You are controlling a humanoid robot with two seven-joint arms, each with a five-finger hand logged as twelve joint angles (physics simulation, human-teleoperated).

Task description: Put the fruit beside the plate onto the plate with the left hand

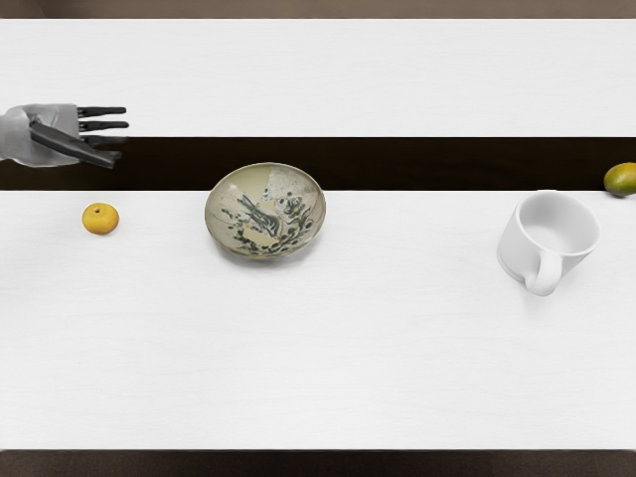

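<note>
A small orange fruit (100,218) lies on the white table, left of a patterned ceramic plate (265,209) that stands near the table's far edge. My left hand (94,129) comes in from the left edge, hovering above and behind the fruit, its dark fingers stretched out straight and holding nothing. A gap separates the hand from the fruit. The plate holds no fruit.
A white mug (546,239) stands upright at the right, handle toward the front. A yellow-green fruit (621,179) sits at the far right edge. A dark gap (397,164) runs behind the table, with a second white surface (348,75) beyond.
</note>
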